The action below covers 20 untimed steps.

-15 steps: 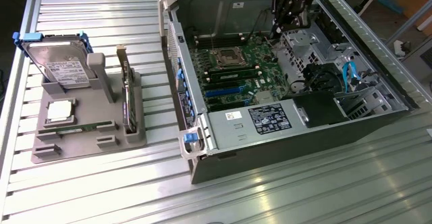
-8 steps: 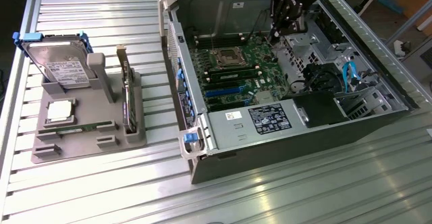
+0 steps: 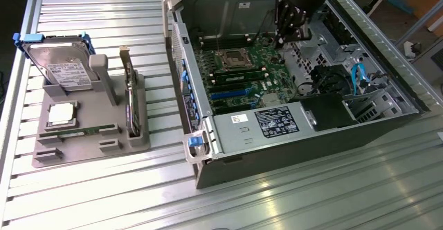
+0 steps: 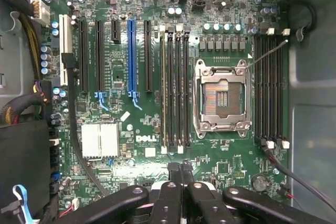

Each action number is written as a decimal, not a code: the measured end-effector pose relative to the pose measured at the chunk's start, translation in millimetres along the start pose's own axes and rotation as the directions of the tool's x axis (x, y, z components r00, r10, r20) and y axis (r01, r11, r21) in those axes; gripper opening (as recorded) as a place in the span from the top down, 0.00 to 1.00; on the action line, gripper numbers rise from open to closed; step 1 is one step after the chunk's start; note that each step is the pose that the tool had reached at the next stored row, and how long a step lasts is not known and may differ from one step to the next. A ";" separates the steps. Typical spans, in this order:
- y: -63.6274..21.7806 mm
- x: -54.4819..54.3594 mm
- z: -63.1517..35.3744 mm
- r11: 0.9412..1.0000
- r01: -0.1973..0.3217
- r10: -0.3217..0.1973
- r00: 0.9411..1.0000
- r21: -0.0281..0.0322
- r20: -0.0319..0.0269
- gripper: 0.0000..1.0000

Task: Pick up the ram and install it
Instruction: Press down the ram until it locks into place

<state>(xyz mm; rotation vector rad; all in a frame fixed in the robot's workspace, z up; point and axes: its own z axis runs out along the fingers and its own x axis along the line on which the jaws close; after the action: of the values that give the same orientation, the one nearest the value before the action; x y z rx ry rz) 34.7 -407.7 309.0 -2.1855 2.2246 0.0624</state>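
Slats of bright metal form the counter [image 3: 312,199] that we see in the exterior view. Toward that view's left stands a grey fixture [image 3: 90,154]. The ram [image 3: 72,132], a thin green stick, lies flat in a slot near the fixture's front edge. Behind it on the same fixture we find a silver hard drive [image 3: 66,66] with blue clips, standing up, and an expansion card [image 3: 128,84] upright on its edge. Toward the view's right an open computer case [image 3: 291,154] lies on its side with its motherboard [image 3: 242,90] facing up. The hand [image 3: 284,42] hangs inside the case above the board, near the CPU socket [image 3: 232,58]. The ram is therefore well apart from the hand, across the counter with the case wall between them.

In the wrist view we look straight down on the motherboard [image 4: 136,124]. The hand [image 4: 181,172] has its dark fingers [image 4: 174,174] pressed together. Just ahead of them run four memory slots [image 4: 176,87]. The CPU socket [image 4: 220,95] sits beside these, with a second bank of slots [image 4: 270,87] on its far side. Whether the nearer slots hold sticks we cannot tell.
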 end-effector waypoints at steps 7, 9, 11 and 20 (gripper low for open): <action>-0.1 0.4 9.8 1.000 0.000 0.000 1.000 0.000 -0.001 0.89; -0.2 0.6 13.5 1.000 0.000 0.000 1.000 0.000 -0.001 0.89; -0.2 0.8 17.0 1.000 0.000 0.000 1.000 0.000 -0.001 0.89; -0.4 1.4 32.7 1.000 0.000 0.000 1.000 0.000 -0.001 0.89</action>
<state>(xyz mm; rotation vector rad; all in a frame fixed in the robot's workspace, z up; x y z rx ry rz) 34.7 -407.7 276.3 -2.1861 2.2252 0.0611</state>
